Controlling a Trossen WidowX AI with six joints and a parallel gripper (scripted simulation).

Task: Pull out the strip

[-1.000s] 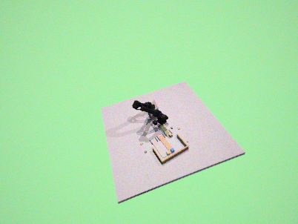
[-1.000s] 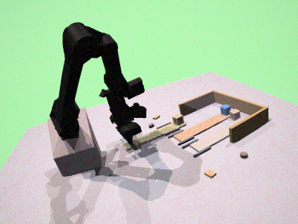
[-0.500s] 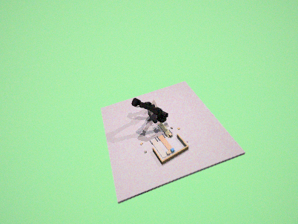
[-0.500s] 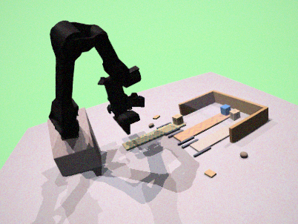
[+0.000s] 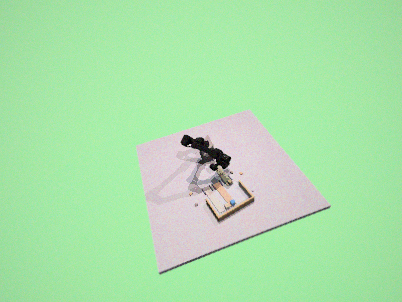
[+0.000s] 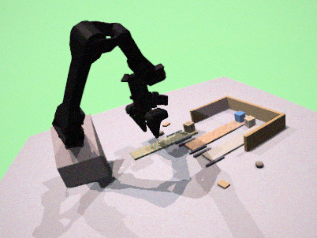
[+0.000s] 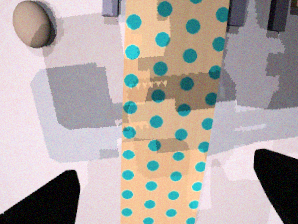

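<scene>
A strip with teal dots (image 6: 147, 151) (image 7: 172, 120) lies pulled toward the arm's base, outside the walled frame. A tan cube (image 6: 189, 126) stands at its far end. An orange strip (image 6: 214, 135) (image 5: 223, 194) runs into the frame, with a blue cube (image 6: 240, 117) (image 5: 232, 202) at its far end. A second tan cube (image 6: 250, 120) stands beside the blue one, near the far end of a pale strip (image 6: 225, 150). Labels on the cubes are too small to read. My gripper (image 6: 151, 133) (image 7: 167, 169) is open and empty above the dotted strip, one finger on each side of it.
The wooden frame (image 6: 264, 134) has walls on three sides and is open toward the arm. Short dark bars (image 6: 214, 161) stand between and beside the strips. A brown stone (image 6: 259, 164) and a flat orange tile (image 6: 223, 184) lie outside it. Another stone (image 7: 32, 24) lies beside the dotted strip.
</scene>
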